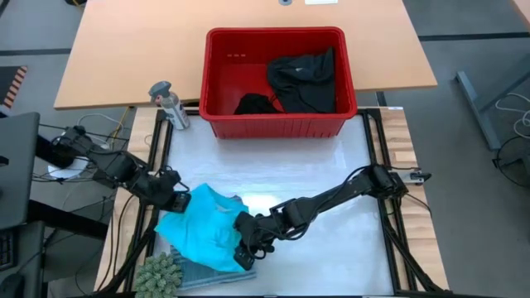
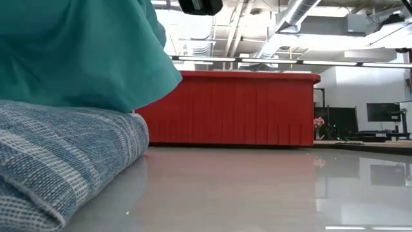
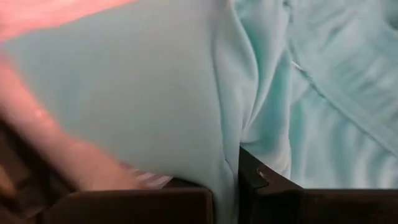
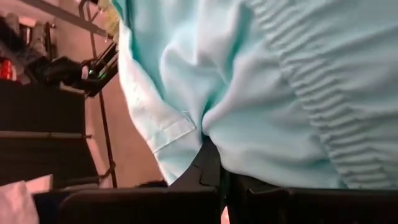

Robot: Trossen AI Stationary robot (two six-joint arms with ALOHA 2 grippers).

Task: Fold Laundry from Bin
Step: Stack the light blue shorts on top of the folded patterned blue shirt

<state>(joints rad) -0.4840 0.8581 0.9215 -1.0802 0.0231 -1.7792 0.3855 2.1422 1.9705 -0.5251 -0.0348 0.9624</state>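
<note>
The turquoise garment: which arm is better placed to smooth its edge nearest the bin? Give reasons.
Probably the left. Its gripper grips the turquoise garment on the bin side; the right gripper holds the opposite edge.

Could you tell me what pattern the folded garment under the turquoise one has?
The folded garment is blue-grey with pale woven stripes, clearest in the low view.

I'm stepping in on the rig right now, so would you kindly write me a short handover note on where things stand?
Left gripper: shut on the turquoise garment, at its left edge.
Right gripper: shut on the same garment, at its right edge.
The garment lies over the folded blue-grey striped garment at the table's front left.
Red bin at the back holds black garments.
Done: the striped one is folded.
Left: finish folding the turquoise one, then the black ones.
</note>
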